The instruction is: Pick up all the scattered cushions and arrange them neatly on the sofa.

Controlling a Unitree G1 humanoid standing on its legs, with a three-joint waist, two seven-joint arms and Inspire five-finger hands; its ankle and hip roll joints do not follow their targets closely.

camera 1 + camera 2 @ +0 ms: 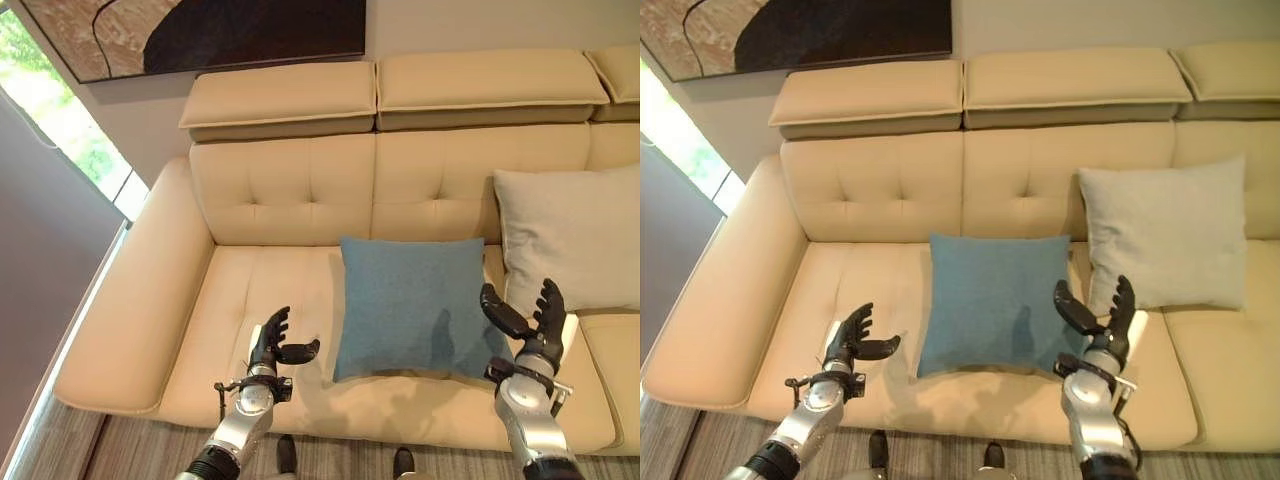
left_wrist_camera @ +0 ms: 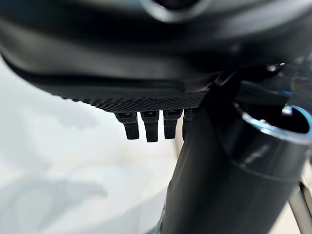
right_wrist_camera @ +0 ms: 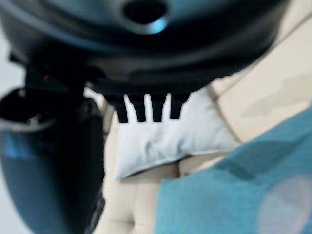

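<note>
Here, the left hand (image 1: 272,346) hovers over the seat at seven o'clock, fingers spread and holding nothing. The right hand (image 1: 535,325) at five o'clock is likewise splayed, empty, beside the blue cushion (image 1: 410,305), which lies flat at centre on the cream sofa (image 1: 290,190). The pale grey cushion (image 1: 572,238) rests at three o'clock against the backrest.

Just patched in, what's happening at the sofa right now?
The robot faces the beige sofa with both hands open and holding nothing. A blue cushion lies flat on the seat between them, and a pale grey cushion leans upright to its right. The left hand hovers over the seat left of the blue cushion; the right hand is raised by that cushion's right edge.
</note>
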